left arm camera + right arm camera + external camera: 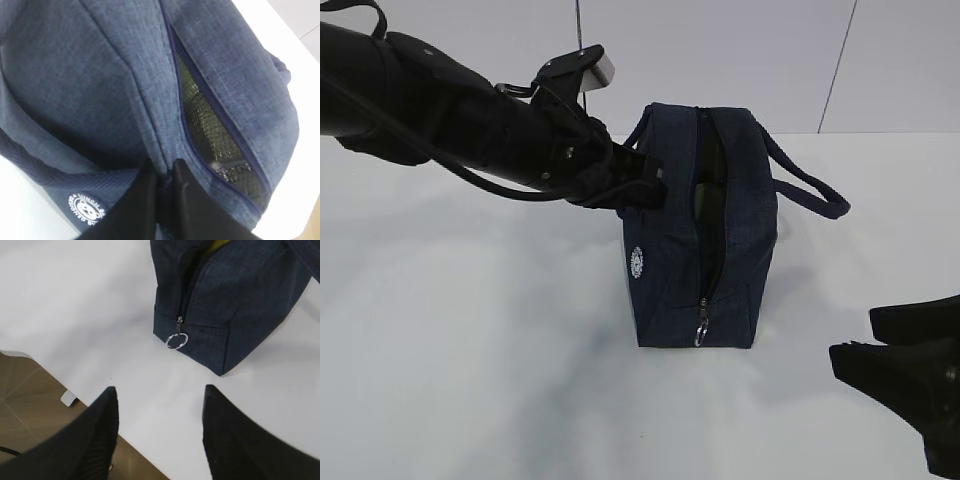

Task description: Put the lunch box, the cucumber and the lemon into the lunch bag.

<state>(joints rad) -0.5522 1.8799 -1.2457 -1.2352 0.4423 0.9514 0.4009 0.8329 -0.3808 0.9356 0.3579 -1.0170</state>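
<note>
one lunch bag [705, 240] is seen upright mid-tabletop [470, 330], unzipped. its left upper edge is pinched by the left end effector [165, 172]; the right end effector [160, 400] is held spread, near right. the fabric is judged soft and light, best gripped beside the zipper. a yellow glimpse [220, 244] is caught inside.

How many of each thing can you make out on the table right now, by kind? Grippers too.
Lunch bag: 1, navy, zipper open
Ring pull: 1, at the zipper's low end
Loop handles: 2
Grippers: 2, left gripper pinching the bag fabric, right gripper open, clear of the bag
Total: 6
A sliver of yellow shows in the opening; the bag's contents cannot be counted.
</note>
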